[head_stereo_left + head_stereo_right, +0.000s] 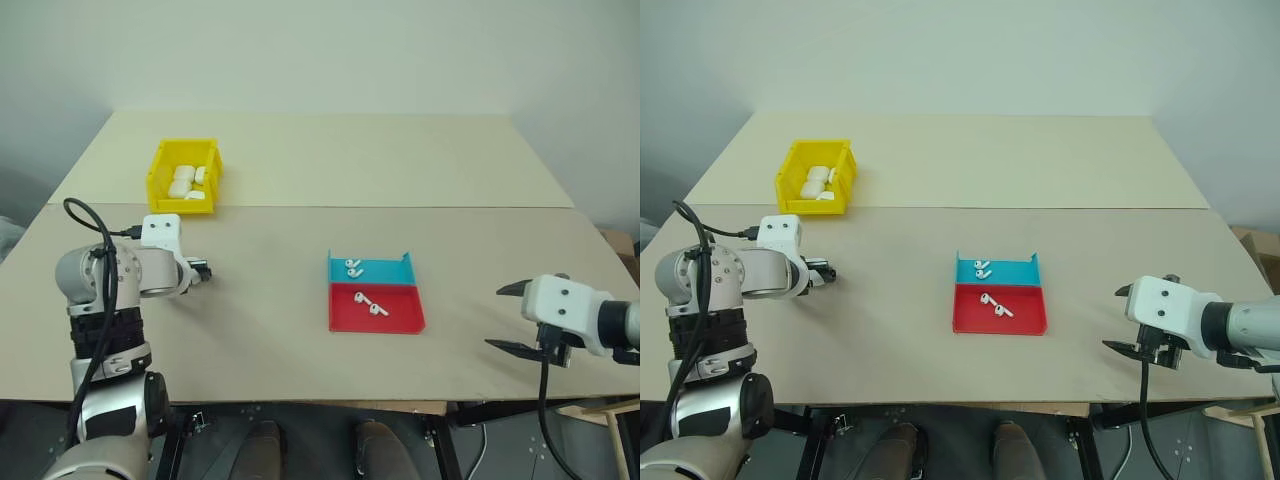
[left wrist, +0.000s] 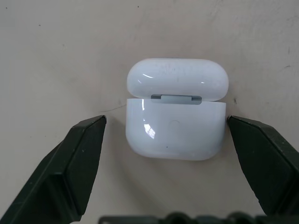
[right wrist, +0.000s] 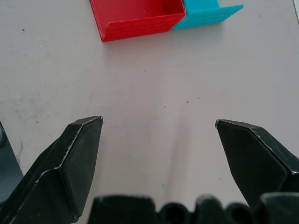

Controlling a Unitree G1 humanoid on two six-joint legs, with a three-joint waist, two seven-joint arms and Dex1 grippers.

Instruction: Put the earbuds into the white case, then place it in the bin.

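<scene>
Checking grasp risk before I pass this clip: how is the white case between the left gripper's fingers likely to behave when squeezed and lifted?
The white case looks glossy, with bright highlights, so it may slip between the left gripper fingers. Its rounded edges suggest it could squirt sideways if pinched off-centre. It looks rigid and probably light; the hinged lid might shift.

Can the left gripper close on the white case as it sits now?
Probably yes. The left gripper is open with a finger on each side of the white case, which lies closed on the bare table; nothing sits between the fingers and the case.
</scene>
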